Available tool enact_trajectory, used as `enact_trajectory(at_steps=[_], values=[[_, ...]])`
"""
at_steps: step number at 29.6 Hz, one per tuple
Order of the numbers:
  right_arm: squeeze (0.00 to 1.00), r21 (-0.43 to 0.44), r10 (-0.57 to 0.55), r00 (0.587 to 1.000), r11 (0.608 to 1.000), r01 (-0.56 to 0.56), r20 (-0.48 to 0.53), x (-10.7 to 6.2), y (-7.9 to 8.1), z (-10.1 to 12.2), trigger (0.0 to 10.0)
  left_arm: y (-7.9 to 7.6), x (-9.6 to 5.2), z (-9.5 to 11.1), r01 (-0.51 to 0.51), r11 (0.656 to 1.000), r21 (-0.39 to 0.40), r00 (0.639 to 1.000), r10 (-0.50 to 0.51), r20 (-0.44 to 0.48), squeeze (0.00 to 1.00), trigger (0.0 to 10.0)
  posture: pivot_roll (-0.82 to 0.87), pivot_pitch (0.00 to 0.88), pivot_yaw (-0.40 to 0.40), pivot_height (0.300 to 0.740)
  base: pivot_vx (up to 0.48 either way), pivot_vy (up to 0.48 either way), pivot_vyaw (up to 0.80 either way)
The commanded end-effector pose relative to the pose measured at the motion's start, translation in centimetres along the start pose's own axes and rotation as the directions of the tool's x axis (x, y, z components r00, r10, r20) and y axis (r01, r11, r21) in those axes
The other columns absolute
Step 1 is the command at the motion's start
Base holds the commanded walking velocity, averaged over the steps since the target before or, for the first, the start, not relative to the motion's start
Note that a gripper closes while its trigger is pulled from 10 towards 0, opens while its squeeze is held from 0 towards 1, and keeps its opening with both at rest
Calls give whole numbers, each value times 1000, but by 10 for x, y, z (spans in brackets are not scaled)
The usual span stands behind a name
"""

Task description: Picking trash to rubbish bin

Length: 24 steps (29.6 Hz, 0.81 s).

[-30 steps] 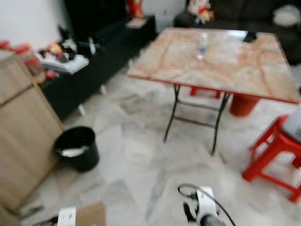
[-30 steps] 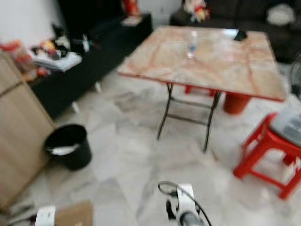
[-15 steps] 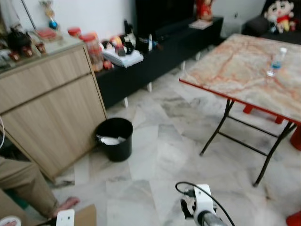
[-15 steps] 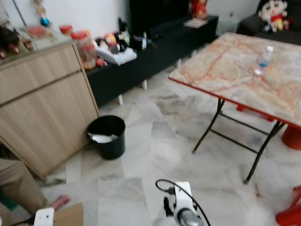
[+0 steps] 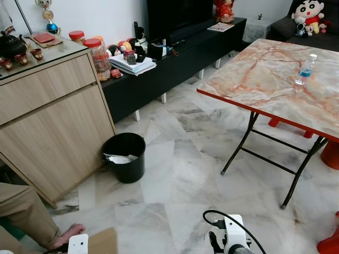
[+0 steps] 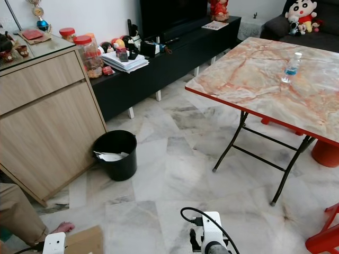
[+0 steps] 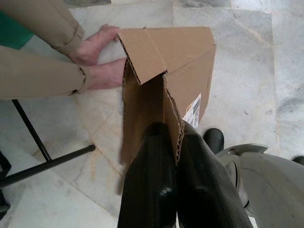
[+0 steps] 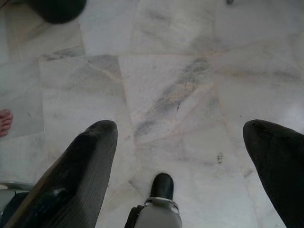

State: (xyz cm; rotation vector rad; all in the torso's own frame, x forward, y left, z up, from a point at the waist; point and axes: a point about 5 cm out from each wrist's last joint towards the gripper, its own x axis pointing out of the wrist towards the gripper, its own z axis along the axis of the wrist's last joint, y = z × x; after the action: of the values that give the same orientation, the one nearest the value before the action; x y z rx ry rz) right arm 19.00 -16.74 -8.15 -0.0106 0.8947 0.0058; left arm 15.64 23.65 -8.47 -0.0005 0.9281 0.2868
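Here the left claw [image 7: 173,142] pinches a torn, corrugated brown cardboard [image 7: 166,61] sheet, folded and bearing a white label, over the glossy marble floor [image 5: 175,174]. A round black bin [image 5: 125,156] with white scraps inside stands on the floor beside the wooden cabinet [image 5: 53,121], well apart from the cardboard. The right claw [image 8: 180,147] gapes wide above bare tile. A person's bare feet are beside the cardboard.

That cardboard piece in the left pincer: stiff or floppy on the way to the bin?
The cardboard is corrugated, so probably light and fairly stiff. It's already creased and torn, so it may flap at the folds. The left pincer grips one edge; it could swing.
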Motion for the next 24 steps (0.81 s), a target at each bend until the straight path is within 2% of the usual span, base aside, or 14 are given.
enact_trajectory(at_steps=[1,5,12,14,24], values=[[0,3,5,1000,1000,-5,5,1,0,2,10000,4,0,0,-17,1000,14,1000,17,3,0,10000,60,4,41,740,315,0,0],[0,-8,6,1000,1000,-6,11,1,1,3,10000,5,0,0,-18,1000,20,1000,18,0,0,10000,58,6,43,740,322,0,0],[0,-11,0,1000,1000,0,13,0,1,3,10000,4,0,1,-16,1000,26,1000,16,2,0,10000,58,8,46,740,330,0,564],[0,22,-9,1000,1000,9,9,0,0,1,10000,4,0,1,-16,1000,26,1000,16,2,0,10000,58,8,46,740,332,0,0],[0,6,-3,1000,1000,3,7,1,2,2,10000,5,0,-1,-17,999,31,1000,17,-4,0,10000,66,10,45,740,331,0,0]])
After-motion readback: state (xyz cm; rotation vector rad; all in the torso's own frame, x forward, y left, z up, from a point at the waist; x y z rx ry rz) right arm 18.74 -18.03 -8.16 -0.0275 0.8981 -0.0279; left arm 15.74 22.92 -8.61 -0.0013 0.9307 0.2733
